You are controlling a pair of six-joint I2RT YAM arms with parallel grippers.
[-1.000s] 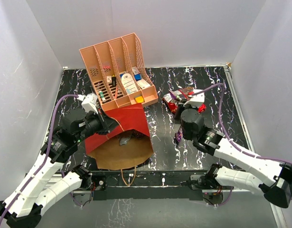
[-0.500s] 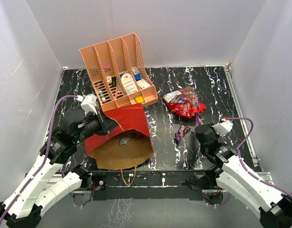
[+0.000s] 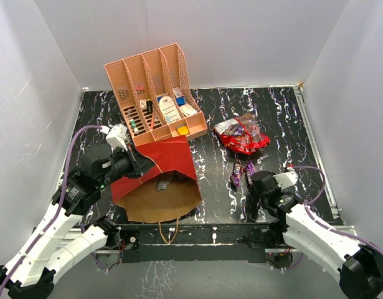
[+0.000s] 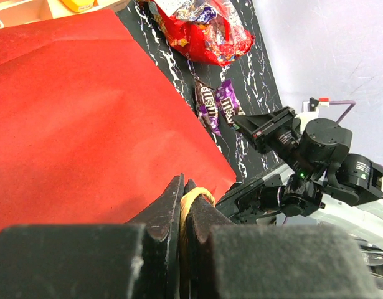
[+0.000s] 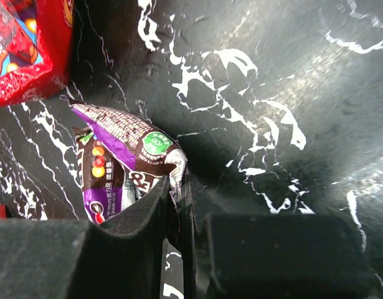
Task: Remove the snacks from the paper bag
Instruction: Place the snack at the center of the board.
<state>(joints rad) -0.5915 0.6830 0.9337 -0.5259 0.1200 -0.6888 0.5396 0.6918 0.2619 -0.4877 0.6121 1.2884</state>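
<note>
**On the marbled table: both pincers clamped, bag lying open**

At the left of the overhead view, the left gripper (image 4: pixel 184 187) is pressed together on the tan cord handle (image 4: pixel 194 198) of the paper bag (image 3: pixel 169 159). The bag lies on its side at centre left. Its long axis runs from the upper middle of the frame down toward the bottom edge, and its mouth points down at the arm bases. The brown kraft inside is visible, with a silvery wrapper (image 3: pixel 163 184) lying just within. A second cord handle (image 3: pixel 169 232) loops out past the lower rim.

Above the bag, and touching its closed end, stands the salmon-pink organizer (image 3: pixel 151 78), its slots holding small boxes and cards.

Right of centre, two candy packs lie side by side on the black table (image 3: pixel 278 106), with their long axes near vertical in the frame. The dark brown pack (image 3: pixel 236 175) is on the left and the purple pack (image 3: pixel 247 171) on the right. Above them, slightly apart, the shiny red bag (image 3: pixel 242 138) lies with its length slanting from upper left to lower right.

At the lower right, the right gripper (image 5: pixel 177 187) nips the lower crimped edge of the purple pack, its fingers nearly together.
</note>
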